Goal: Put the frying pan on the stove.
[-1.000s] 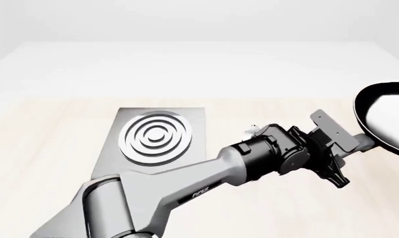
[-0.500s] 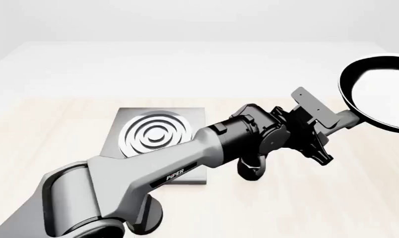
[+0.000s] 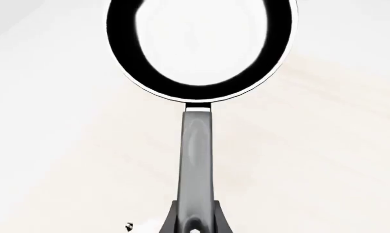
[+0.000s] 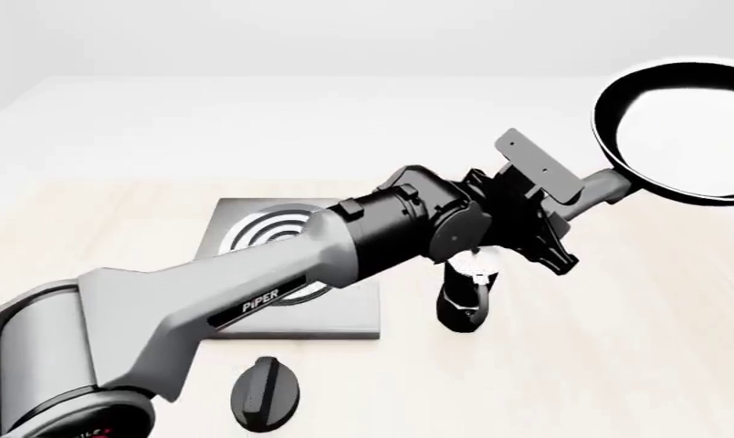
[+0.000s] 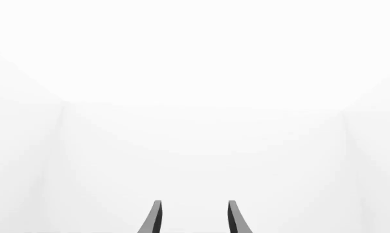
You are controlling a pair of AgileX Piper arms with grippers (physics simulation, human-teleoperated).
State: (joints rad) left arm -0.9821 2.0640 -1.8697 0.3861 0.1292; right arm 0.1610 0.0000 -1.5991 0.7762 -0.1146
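- Frying pan [image 4: 684, 128]: black rim, pale glossy inside, long black handle, lifted off the table.
- My left gripper [image 4: 582, 203]: clenched on that handle.
- My right gripper [image 5: 193, 218]: fingers parted, holding nothing.

You're in a bare simulated tabletop scene, kitchen-themed: pale wood table [image 4: 659, 347], blank white walls, a stove [image 4: 342, 315] plate and knob [image 4: 266, 393] near your left arm [image 4: 571, 212].

my left arm [image 4: 221, 292] has a thick silver-grey link printed with "piper" in white on a dark strip, then black rounded wrist housings and a flat dark rectangular plate. my right gripper [image 5: 193, 216] shows two thin dark curved fingers.
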